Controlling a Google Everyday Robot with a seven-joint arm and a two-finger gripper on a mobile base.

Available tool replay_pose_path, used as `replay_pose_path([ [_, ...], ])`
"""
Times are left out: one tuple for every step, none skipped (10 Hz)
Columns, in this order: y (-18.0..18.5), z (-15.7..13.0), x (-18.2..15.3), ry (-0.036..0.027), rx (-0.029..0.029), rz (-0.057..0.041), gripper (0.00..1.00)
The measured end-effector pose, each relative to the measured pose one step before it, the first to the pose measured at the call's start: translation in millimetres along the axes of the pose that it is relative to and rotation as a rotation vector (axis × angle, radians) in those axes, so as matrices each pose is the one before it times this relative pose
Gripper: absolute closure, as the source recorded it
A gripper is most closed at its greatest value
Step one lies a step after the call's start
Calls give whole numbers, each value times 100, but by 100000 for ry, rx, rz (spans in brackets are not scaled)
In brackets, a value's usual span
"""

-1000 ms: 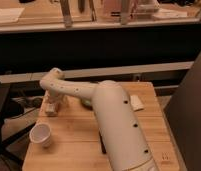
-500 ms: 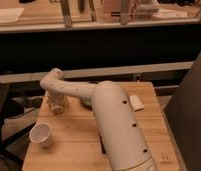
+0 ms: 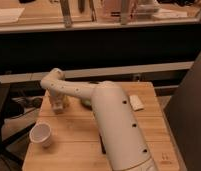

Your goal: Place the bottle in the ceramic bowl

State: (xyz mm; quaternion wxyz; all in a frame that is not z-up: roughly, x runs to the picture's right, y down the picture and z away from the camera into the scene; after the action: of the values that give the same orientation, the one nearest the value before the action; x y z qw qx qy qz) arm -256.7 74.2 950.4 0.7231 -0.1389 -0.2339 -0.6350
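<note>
My arm reaches across the wooden table (image 3: 79, 142) to its back left. The gripper (image 3: 58, 106) points down there, just above the tabletop. A small beige shape at the gripper looks like the bottle (image 3: 59, 108), but I cannot make out how it is held. The ceramic bowl (image 3: 86, 103) shows only as a dark green sliver behind the arm, just right of the gripper; most of it is hidden.
A white paper cup (image 3: 40, 134) stands at the front left of the table. A flat white packet (image 3: 136, 102) lies at the back right. A dark counter and shelf run behind the table. My arm's large white link covers the table's middle.
The gripper end has shifted slightly to the right, toward the bowl. The cup and the packet have not moved.
</note>
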Motion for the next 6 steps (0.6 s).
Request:
replay_pose_path([
  [289,-354,151,134,241,713,63],
  [89,-96,66,167,92,295,73],
  [-165,-126,0,109,251,9,81],
  [48,-216,77,561,82,127,90],
  [315,-503,270,560,191,478,93],
  [1090,-820,426,420,118,1258,94],
])
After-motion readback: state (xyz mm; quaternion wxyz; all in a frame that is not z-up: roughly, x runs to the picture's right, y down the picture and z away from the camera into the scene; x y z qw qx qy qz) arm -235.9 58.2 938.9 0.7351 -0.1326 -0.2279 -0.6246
